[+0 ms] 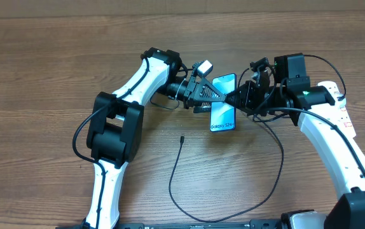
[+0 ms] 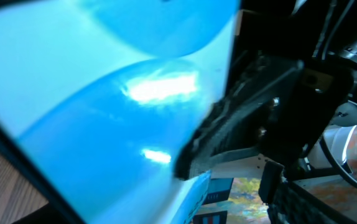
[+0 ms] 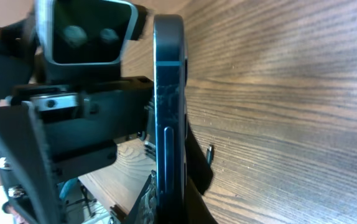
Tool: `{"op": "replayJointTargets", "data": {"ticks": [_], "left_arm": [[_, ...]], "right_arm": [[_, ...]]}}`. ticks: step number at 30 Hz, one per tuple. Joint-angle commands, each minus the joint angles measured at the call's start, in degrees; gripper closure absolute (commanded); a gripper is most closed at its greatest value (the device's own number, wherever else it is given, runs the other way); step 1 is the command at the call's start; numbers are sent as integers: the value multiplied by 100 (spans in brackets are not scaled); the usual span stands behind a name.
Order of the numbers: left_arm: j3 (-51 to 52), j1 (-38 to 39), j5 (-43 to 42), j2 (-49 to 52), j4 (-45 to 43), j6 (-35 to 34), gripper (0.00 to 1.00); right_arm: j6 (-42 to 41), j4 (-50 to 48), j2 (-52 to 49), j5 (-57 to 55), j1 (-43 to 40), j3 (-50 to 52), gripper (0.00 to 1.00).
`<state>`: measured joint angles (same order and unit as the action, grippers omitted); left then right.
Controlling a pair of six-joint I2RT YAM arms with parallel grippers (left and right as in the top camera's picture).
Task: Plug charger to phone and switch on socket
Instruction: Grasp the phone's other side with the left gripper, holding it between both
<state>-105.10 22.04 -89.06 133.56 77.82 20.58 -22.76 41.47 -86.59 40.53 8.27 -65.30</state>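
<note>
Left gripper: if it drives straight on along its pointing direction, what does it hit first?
The phone. The left gripper points straight at it; the remaining gap is unclear. The right gripper, gripping its far edge, comes next.

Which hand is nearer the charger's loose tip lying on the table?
Left, slightly. The left hand is on the side of the phone facing the charger tip; the right hand holds it from the far side.

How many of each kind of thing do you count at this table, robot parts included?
robot arms: 2 (left arm, right arm)
phone: 1
black cable: 1
Total: 4
</note>
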Motion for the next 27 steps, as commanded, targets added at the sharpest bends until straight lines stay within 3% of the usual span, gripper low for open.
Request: {"op": "replayJointTargets", "data": {"ticks": [1, 8, 19, 27], "left_arm": [[-20, -72, -160, 79, -4, 146, 31], [-20, -66, -162, 79, 26, -111, 62], [-118, -125, -160, 79, 31, -136, 93], [-118, -125, -160, 79, 37, -157, 96]], "right_arm": [[-125, 37, -20, 330, 2, -66, 96], [-376, -144, -24, 105, 24, 153, 96], [-509, -186, -24, -2, 42, 199, 96], [-509, -114, -24, -317, 50, 234, 88]]}}
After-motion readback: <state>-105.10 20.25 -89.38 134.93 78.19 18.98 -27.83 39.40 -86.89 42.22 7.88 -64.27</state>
